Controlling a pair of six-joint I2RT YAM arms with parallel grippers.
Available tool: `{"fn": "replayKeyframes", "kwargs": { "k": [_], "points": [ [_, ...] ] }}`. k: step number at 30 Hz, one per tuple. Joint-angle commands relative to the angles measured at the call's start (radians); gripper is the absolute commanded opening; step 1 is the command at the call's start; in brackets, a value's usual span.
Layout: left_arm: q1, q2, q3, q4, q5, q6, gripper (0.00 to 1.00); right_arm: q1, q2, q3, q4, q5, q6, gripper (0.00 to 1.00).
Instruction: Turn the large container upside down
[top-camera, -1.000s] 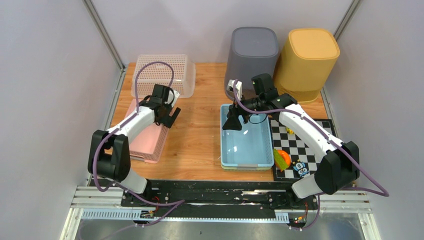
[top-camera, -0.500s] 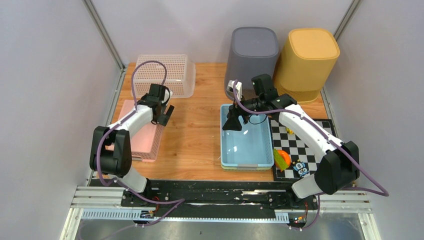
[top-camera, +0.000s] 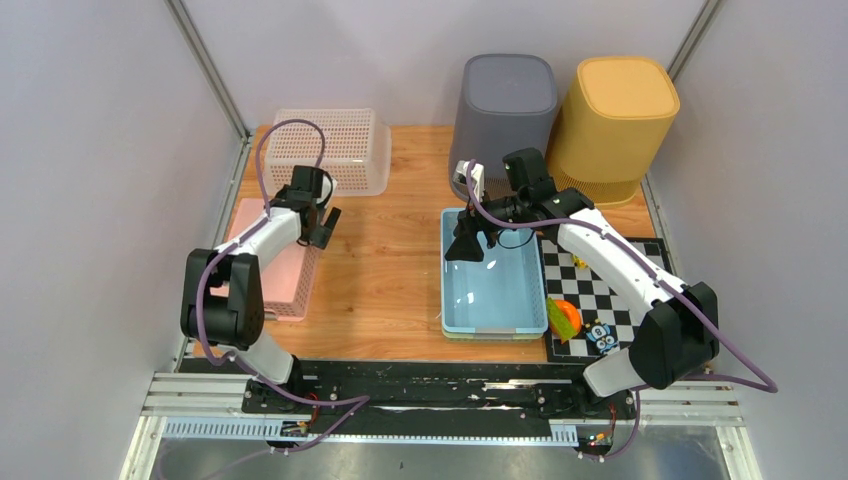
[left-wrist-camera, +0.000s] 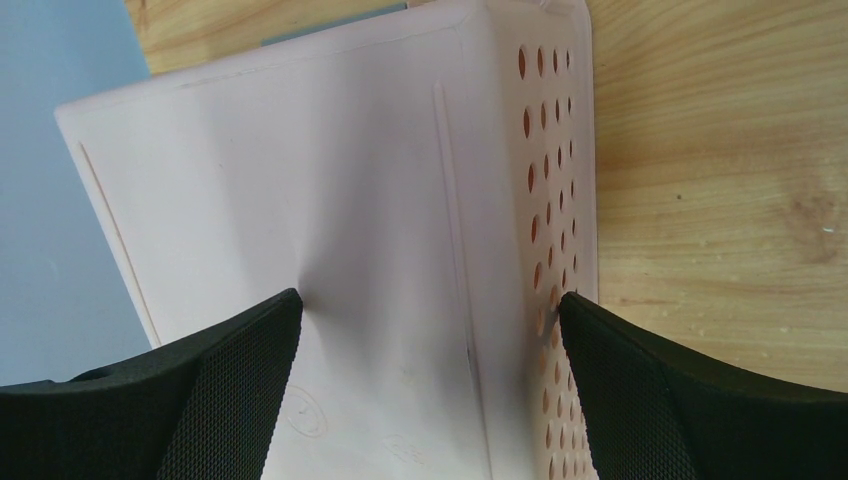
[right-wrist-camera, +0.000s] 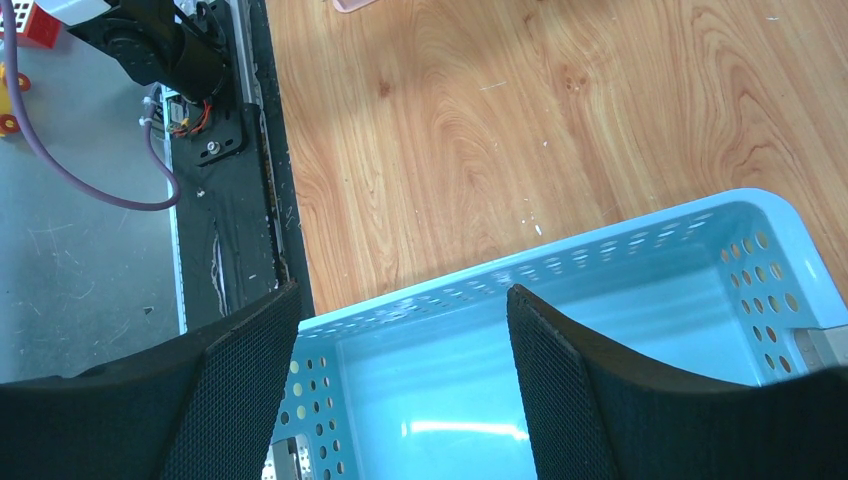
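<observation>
The left gripper (left-wrist-camera: 428, 305) has its jaws spread wide with nothing between the pads. They are against the pink container (left-wrist-camera: 300, 180), pushing it left: one pad is over its flat base and the other over its perforated side wall. That container lies bottom up at the left edge of the counter (top-camera: 390, 270), with its solid base facing the camera.

The right gripper (right-wrist-camera: 402, 295) is also released, its jaws parted and empty. It is poised over the far left corner of the blue container (right-wrist-camera: 640, 250), whose rim runs between the two pads. This container sits open side up in the middle of the counter.

At the back left stands a white mesh basket (top-camera: 330, 145), also bottom up. At the back right a grey bin (top-camera: 505, 105) and a yellow bin (top-camera: 615, 115) stand side by side. A checkered mat (top-camera: 600, 290) lies just right of the blue container and carries an orange and green toy (top-camera: 565, 318) near its front edge.
</observation>
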Motion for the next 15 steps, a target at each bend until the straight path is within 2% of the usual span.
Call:
{"fn": "replayKeyframes", "kwargs": {
  "k": [1,15],
  "points": [
    [0.039,0.038,0.017,-0.005,0.010,-0.004,0.98,-0.011,-0.014,-0.020,0.008,-0.024,-0.009,0.78],
    [0.083,0.063,0.035,0.009,0.006,0.019,0.98,-0.010,-0.011,-0.020,0.009,-0.026,-0.008,0.78]
  ]
}}
